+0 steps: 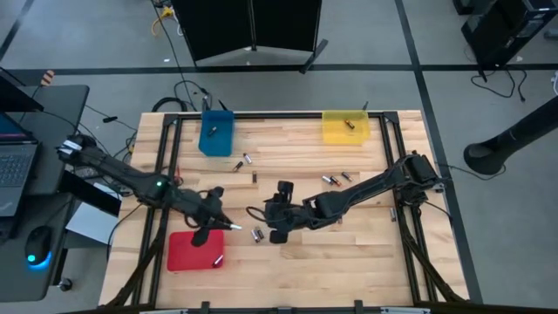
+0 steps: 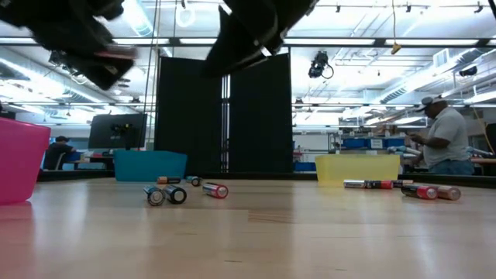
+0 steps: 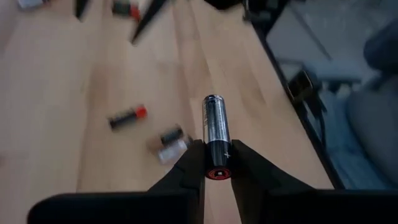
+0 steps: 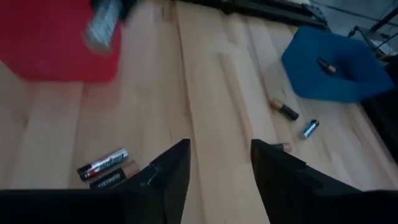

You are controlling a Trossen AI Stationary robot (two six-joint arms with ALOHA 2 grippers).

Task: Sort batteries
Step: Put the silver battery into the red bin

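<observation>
Black partition [image 2: 225, 116], grey floor [image 1: 87, 44]

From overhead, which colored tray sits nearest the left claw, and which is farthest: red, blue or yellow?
Measured from the left gripper, seen from above:
1. Red tray, right beside it at the table's near edge.
2. Blue tray, at the far edge.
3. Yellow tray, far corner on the right arm's side.
</observation>
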